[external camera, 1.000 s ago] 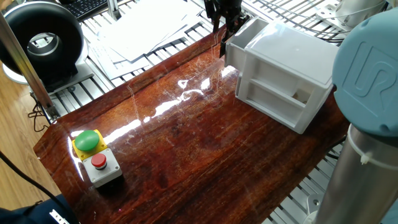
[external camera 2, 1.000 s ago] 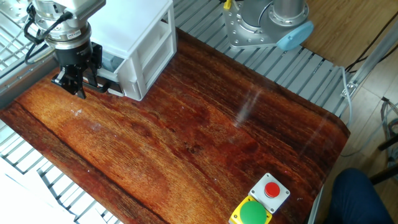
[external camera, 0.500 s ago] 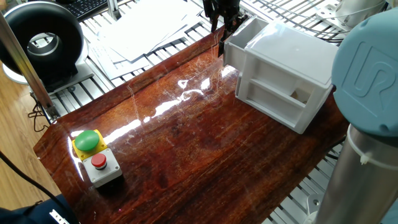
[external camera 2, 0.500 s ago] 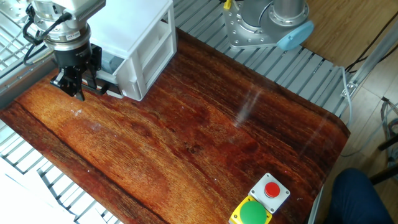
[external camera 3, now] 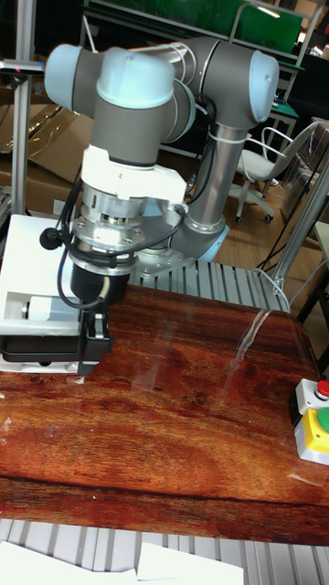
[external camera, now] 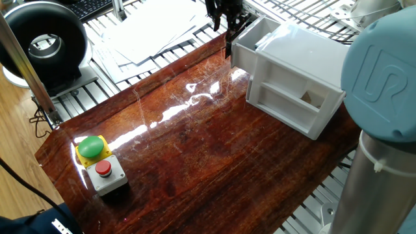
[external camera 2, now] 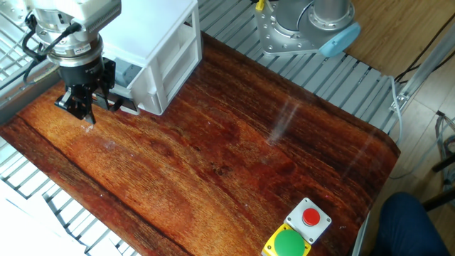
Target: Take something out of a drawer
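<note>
Sitting inside the open upper drawer (external camera: 242, 47), the white object lies at about 1 o'clock from my tool (external camera 2: 84, 107) in the other fixed view. The tool hangs well above the worktop at the drawer's front edge; I cannot tell how far apart its fingers are, and it carries nothing. I judge the drawer open enough, so the next move calls for rising, shifting over the white object and coming down around it. I count one white object, one cabinet (external camera: 305, 65) with two drawers, and one button box (external camera: 104, 170) at the worktop's (external camera 2: 213, 156) far end.
</note>
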`<state>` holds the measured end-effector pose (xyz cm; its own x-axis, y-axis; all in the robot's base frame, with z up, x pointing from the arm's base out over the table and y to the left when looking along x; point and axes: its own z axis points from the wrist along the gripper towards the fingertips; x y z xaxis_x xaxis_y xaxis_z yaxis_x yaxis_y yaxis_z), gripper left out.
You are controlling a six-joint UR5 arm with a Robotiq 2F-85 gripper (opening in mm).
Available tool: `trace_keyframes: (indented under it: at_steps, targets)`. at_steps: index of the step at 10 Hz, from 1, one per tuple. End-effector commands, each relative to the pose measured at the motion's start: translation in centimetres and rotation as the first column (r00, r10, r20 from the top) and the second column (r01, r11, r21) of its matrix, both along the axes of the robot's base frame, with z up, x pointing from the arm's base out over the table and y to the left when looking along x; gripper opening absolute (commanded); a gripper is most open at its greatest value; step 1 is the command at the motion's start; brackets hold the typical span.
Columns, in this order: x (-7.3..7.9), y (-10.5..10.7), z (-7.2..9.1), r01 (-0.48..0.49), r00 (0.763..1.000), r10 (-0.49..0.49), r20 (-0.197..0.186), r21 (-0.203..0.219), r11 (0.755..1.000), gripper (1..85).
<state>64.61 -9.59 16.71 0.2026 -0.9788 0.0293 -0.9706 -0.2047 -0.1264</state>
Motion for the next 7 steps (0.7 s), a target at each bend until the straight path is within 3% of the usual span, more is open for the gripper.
trace_keyframes:
  at_steps: [1,3,7]
  targets:
    - [0.4,0.6,0.4,0.003,1.0,-0.003,0.003,0.009,1.0,41.7]
    - [0.0,-0.5,1.2,-0.017,1.0,0.017,-0.001,-0.032,0.999,41.7]
    - [0.2,-1.3,1.3,-0.041,0.999,0.042,0.019,-0.049,0.998,41.3]
